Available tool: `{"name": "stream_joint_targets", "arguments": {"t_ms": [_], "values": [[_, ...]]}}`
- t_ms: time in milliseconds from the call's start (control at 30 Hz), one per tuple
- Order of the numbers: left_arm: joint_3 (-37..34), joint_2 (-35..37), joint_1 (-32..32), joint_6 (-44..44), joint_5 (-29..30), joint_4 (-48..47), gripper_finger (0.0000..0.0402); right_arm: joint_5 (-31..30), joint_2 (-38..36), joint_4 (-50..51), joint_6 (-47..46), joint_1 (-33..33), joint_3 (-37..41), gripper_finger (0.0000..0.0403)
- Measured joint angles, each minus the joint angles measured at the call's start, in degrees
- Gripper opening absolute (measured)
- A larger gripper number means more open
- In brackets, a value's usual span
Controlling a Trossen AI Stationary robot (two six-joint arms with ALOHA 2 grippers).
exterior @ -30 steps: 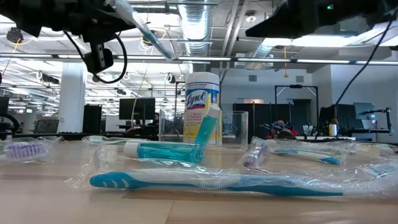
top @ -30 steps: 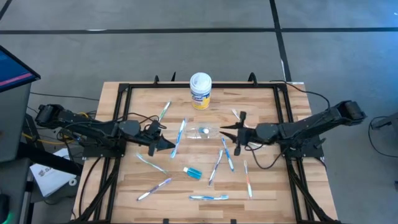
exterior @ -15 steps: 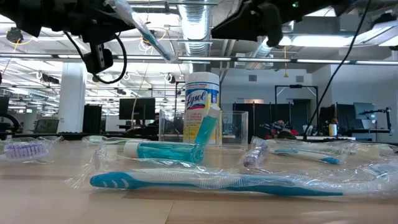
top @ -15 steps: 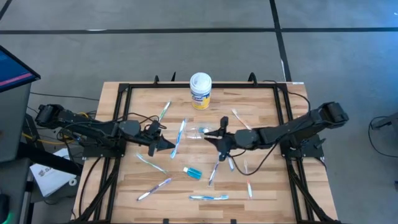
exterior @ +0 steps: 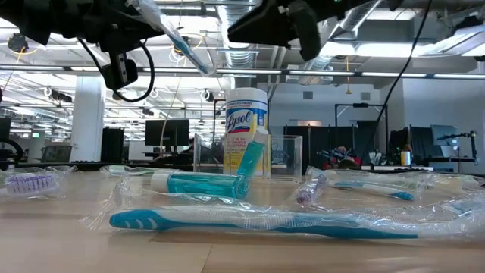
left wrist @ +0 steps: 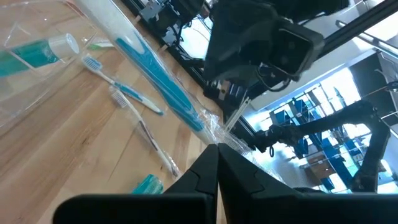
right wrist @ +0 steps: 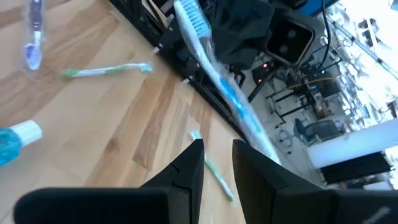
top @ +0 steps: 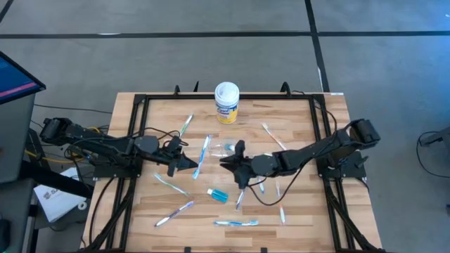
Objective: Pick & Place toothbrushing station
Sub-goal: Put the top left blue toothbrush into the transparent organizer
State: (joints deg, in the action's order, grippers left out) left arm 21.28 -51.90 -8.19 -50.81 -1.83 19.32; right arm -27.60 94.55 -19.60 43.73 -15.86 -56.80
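Observation:
My left gripper point(top: 194, 166) is shut on a blue toothbrush in a clear wrapper point(top: 203, 151), held above the table left of centre. My right gripper point(top: 223, 163) hovers just right of that brush, over the table's middle. Its fingers point(right wrist: 217, 152) stand a little apart with nothing between them. The see-through cup point(top: 230, 147) sits on the wood just beyond the right gripper. A teal tube point(top: 218, 195) and several wrapped toothbrushes point(top: 235, 223) lie flat on the tabletop. My left gripper pinches the wrapper's end point(left wrist: 216, 140) at the brush's near end between its two shut fingers. The fingers come in about level from the table's left. The brush point(left wrist: 155, 70) reaches away toward the far edge, slanting, lifted clear of the table.
A yellow canister with a white lid point(top: 226, 103) stands at the far middle. A black frame point(top: 144, 100) runs round the tabletop. Loose toothbrushes lie at the far left point(top: 184, 126), far right point(top: 271, 135) and near right point(top: 281, 211).
My right gripper has travelled toward the table's left, from right of centre to the middle, close to the brush in my left gripper, rolling about its own pointing line as it went. The left gripper and its brush have kept still.

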Motion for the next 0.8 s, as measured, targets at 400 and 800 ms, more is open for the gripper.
{"name": "stream_joint_targets", "arguments": {"t_ms": [400, 800], "values": [[0.00, 0.00, 0.02, -0.02, -0.53, -0.01, 0.0000, -0.63, 6.32, 0.25, 4.60, -0.75, -6.50, 0.0124], [-0.01, -0.02, 0.01, -0.19, -0.58, 0.01, 0.0000, -3.40, 8.00, -5.50, 13.15, -0.98, -6.84, 0.0193]]}}
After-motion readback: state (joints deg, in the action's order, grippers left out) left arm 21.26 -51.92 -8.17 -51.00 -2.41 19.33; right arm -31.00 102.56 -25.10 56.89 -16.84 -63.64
